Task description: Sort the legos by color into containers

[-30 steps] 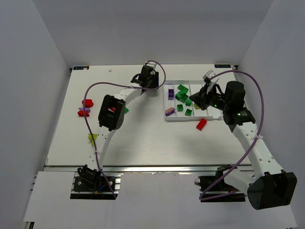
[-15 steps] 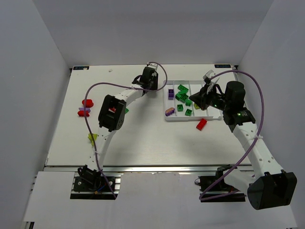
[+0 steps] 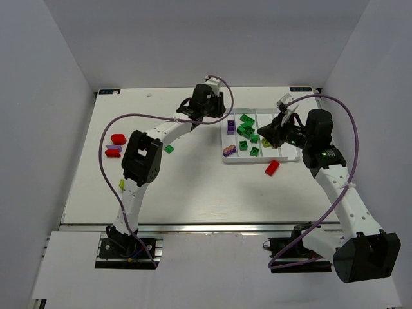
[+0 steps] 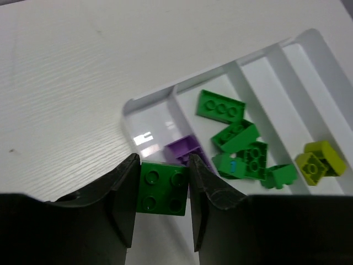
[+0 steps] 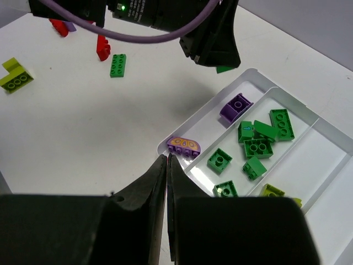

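Pinches green lego [image 4: 161,189] in left gripper [image 4: 162,165] by tray's [image 4: 128,110] far left corner, just left of the green compartment [image 4: 215,80]; holds right gripper [image 5: 166,160] closed.

Left wrist view: left gripper [image 4: 162,165] fingers [image 4: 124,204] cover both side faces of the small green studded plastic brick [image 4: 161,187] clamped between them. The purple studded brick [image 4: 182,149] just past the fingertips is half hidden behind it. Right of the hand, the shallow white plastic tray [image 4: 270,83] runs off frame. Right wrist view: the yellow-green brick [image 5: 272,191] right of the right gripper [image 5: 166,160] is part-covered by its body. Top view: the clamped brick is hidden under the left gripper.
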